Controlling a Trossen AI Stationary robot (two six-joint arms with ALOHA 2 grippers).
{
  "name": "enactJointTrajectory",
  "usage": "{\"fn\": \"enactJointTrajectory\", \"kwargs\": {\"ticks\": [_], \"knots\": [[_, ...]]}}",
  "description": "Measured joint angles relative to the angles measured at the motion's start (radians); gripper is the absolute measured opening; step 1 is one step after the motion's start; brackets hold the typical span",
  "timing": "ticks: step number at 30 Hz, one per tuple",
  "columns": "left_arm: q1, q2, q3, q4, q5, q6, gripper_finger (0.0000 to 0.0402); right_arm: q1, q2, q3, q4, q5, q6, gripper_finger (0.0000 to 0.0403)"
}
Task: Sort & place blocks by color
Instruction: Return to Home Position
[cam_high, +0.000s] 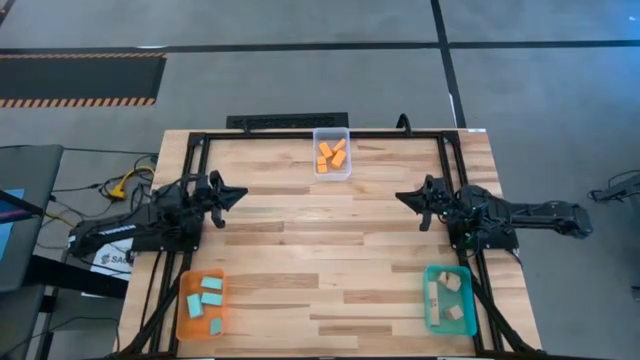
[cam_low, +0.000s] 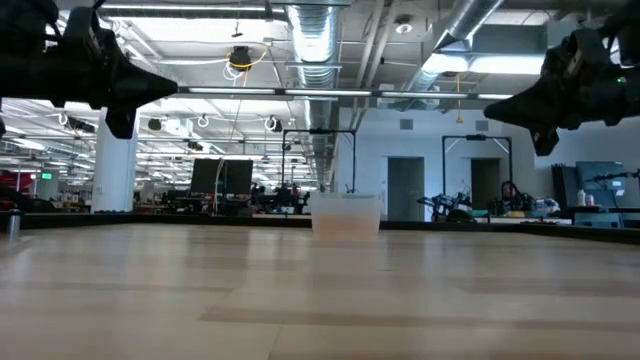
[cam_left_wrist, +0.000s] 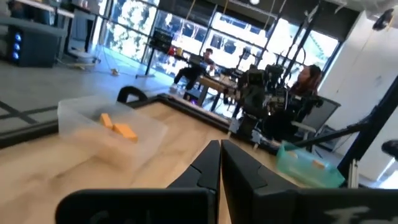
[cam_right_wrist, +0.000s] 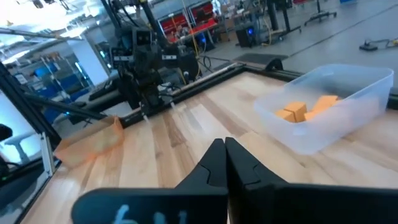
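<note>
The orange blocks (cam_high: 331, 154) lie in the clear tray (cam_high: 318, 135) at the table's far edge, also showing as orange blocks (cam_right_wrist: 303, 109) in the right wrist view. Light blue blocks (cam_high: 206, 297) lie in the orange tray (cam_high: 187, 329) at the near left corner. Tan wood blocks (cam_high: 449, 297) lie in the teal tray (cam_high: 428, 274) at the near right. My left gripper (cam_high: 241, 193) hovers shut over the table's left side, holding nothing. My right gripper (cam_high: 400, 197) hovers shut over the right side, also holding nothing.
A black metal frame (cam_high: 270, 135) runs along the table's far edge and down both sides. The bare wooden tabletop (cam_high: 320, 250) lies between the two arms. Beyond the table is a workshop room; a person (cam_left_wrist: 310, 81) sits at a desk far off.
</note>
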Motion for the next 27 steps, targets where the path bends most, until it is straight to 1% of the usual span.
{"fn": "enactJointTrajectory", "kwargs": {"ticks": [4, 10, 19, 21, 27], "knots": [[0.000, -0.008, 0.000, -0.032, -0.012, 0.019, 0.0000, -0.001, -0.060, -0.009, -0.043, 0.005, -0.010, 0.0003], [0.000, 0.008, -0.001, -0.044, -0.014, 0.186, 0.0000, -0.008, -0.086, -0.010, -0.096, 0.000, -0.091, 0.0006], [0.000, 0.014, -0.001, -0.040, -0.014, 0.178, 0.0000, -0.012, -0.049, -0.011, -0.107, -0.018, -0.412, 0.0007], [0.000, 0.014, -0.002, -0.040, -0.014, 0.178, 0.0000, -0.012, -0.047, -0.011, -0.109, -0.018, -0.425, 0.0007], [0.000, 0.014, -0.003, -0.040, -0.014, 0.177, 0.0000, -0.012, -0.048, -0.011, -0.110, -0.019, -0.394, 0.0007]]}}
